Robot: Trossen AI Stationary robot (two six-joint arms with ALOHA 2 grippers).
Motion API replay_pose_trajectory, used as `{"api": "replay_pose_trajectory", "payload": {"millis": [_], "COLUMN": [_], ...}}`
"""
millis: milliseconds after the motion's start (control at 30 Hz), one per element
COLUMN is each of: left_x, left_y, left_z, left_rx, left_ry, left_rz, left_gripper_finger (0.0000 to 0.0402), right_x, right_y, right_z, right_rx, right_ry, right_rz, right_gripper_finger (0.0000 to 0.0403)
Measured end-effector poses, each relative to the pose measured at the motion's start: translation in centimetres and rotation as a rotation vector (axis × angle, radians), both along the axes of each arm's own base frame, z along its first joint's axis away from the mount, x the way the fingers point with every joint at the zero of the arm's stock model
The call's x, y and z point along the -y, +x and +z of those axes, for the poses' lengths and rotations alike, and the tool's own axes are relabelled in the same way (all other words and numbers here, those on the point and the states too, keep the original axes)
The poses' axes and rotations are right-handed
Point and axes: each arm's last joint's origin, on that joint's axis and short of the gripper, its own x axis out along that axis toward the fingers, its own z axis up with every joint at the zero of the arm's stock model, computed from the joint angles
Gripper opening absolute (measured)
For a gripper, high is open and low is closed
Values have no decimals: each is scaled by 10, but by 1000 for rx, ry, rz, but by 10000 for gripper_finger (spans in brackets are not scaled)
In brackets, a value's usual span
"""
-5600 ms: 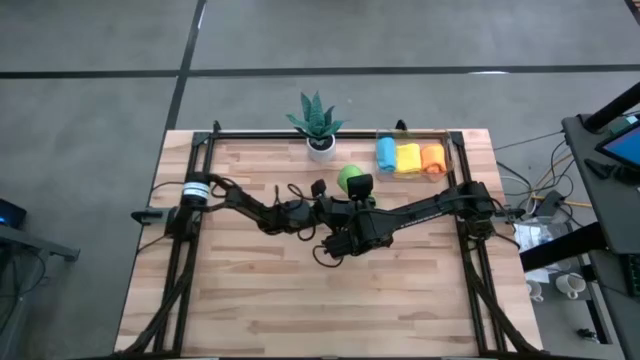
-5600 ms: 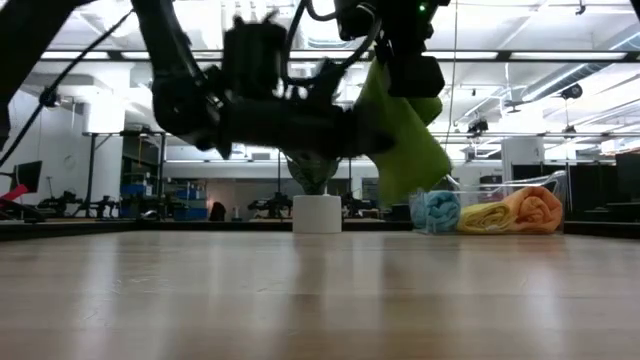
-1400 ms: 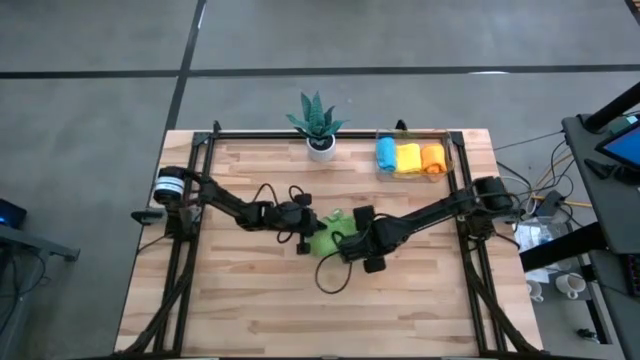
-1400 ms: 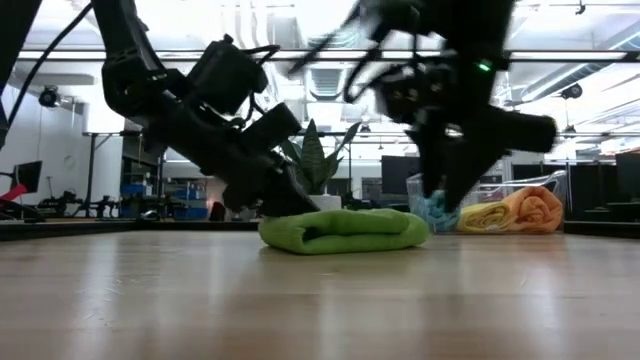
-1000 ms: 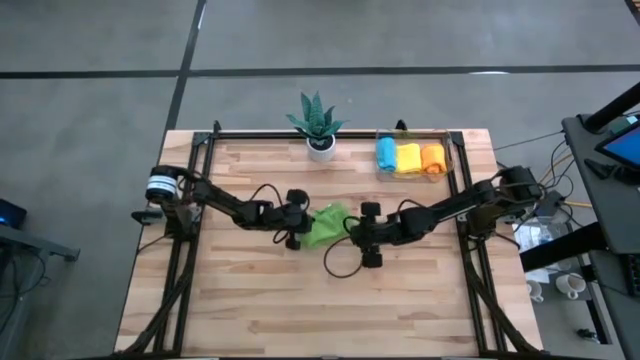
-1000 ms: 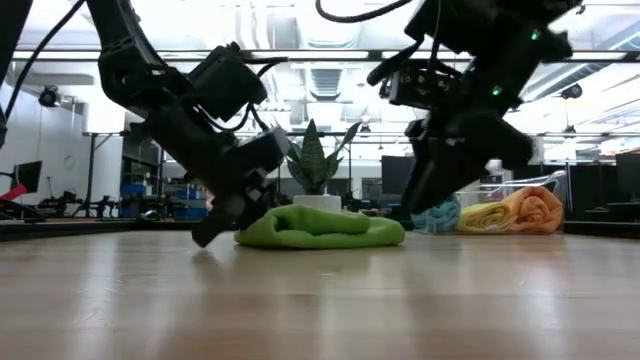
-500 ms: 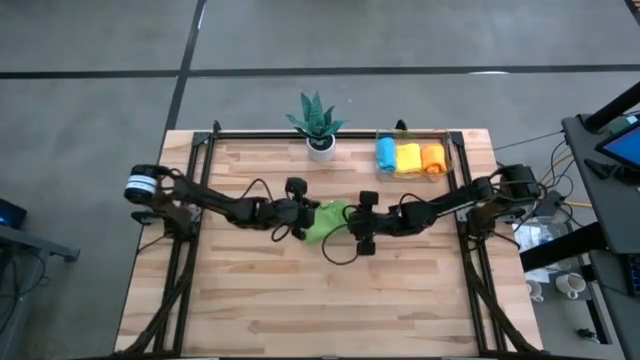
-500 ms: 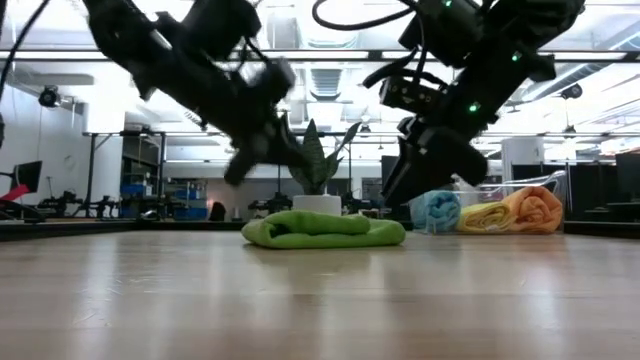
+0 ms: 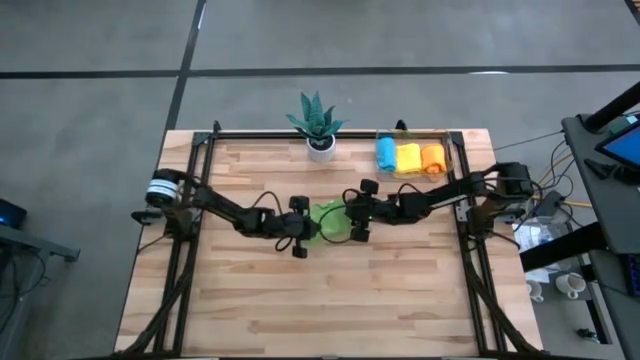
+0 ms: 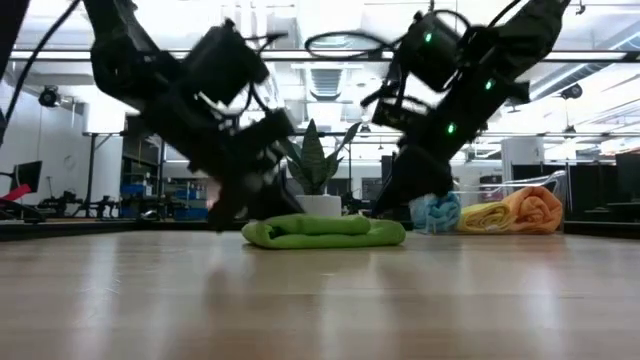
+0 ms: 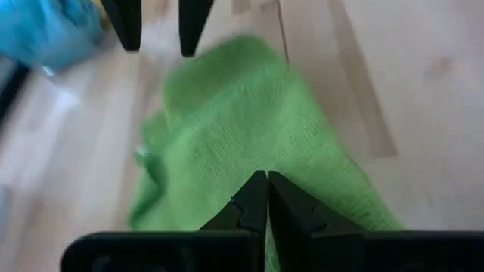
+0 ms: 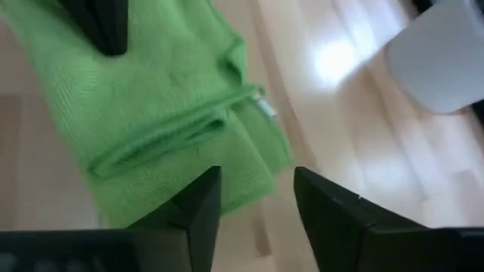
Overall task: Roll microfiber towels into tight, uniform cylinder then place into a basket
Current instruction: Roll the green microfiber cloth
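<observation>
A green microfiber towel [image 9: 328, 219] lies loosely rolled and flattened on the table's middle [image 10: 322, 231]. My left gripper [image 9: 311, 228] is shut, and its tips [image 11: 262, 189] stand over the towel's left end. My right gripper [image 9: 346, 220] is open at the towel's right end. In the right wrist view its two fingers [image 12: 198, 205] stand on either side of the towel's edge [image 12: 257, 162] without touching it. The basket [image 9: 447, 152] stands at the far right and holds blue, yellow and orange rolls [image 9: 408, 157]. My left gripper comes at the towel's left end [image 11: 249, 143] slanting down from the table's left. Its shut tips show in front of the cloth, and I cannot tell whether they touch it.
A green potted plant in a white pot [image 9: 319, 125] stands at the far edge, just behind the towel. Black frame rails [image 9: 190, 215] run along the table's left and right sides. Bare wood [image 9: 330, 300] stretches along the near half.
My left gripper has lifted off the table beside the towel's left end, swung up, then come back down toward that end, still shut. My right gripper has come down toward the table and tipped down at the towel's right end. The towel has come down from the air onto the table.
</observation>
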Motion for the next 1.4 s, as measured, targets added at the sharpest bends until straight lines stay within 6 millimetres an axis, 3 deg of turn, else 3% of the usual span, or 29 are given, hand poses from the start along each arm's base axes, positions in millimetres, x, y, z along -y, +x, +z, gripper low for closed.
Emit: {"api": "replay_pose_trajectory", "payload": {"millis": [167,400,700,967,1233,1400], "left_x": [0,-1,-3,2,7,6], "left_y": [3,-4,-15,-16,-22,-30], "left_z": [-22,-24,-9,-1,40,65], "left_rx": [-50,-164,-260,-203,-58,22], "left_ry": [-2,68,212,104,75,34], "left_rz": [24,11,-90,-59,-69,-35], "left_gripper_finger": [0,0,0,0,0,0], "right_x": [2,-2,-36,-45,-43,-42], "right_y": [8,11,12,14,4,-1], "right_z": [-25,-37,-35,-17,12,16], "right_rx": [-58,-91,-58,-53,-9,1], "right_ry": [9,74,152,111,83,84], "right_rz": [-9,-57,-48,-6,-10,-14], "right_gripper_finger": [110,16,11,11,23,53]}}
